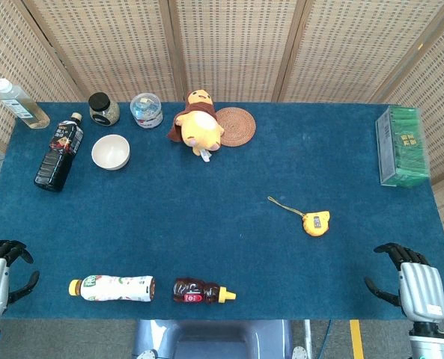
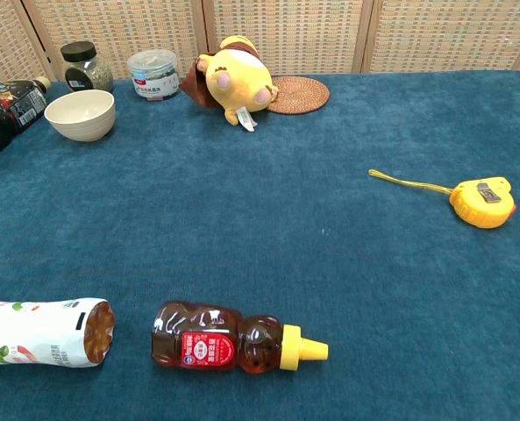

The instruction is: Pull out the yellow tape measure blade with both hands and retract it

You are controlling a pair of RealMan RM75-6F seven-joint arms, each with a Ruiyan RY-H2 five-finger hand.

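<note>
With both the left hand [image 1: 1, 275] and right hand [image 1: 416, 284] empty, fingers apart at the near corners, the small yellow tape measure [image 1: 316, 223], lying right of centre, could skid under a 1-sided grasp.

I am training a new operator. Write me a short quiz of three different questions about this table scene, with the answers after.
1. True or false: the right hand already holds the yellow tape measure.
2. Which thing lies nearest the front edge of the table? A) white bowl B) bear-shaped bottle C) green box
3. Fill in: the plush toy lies partly on the round woven ____.

Key: 1. False: both hands are open at the front corners, the left hand too, and the tape measure lies alone on the cloth. 2. B. 3. coaster.
</note>
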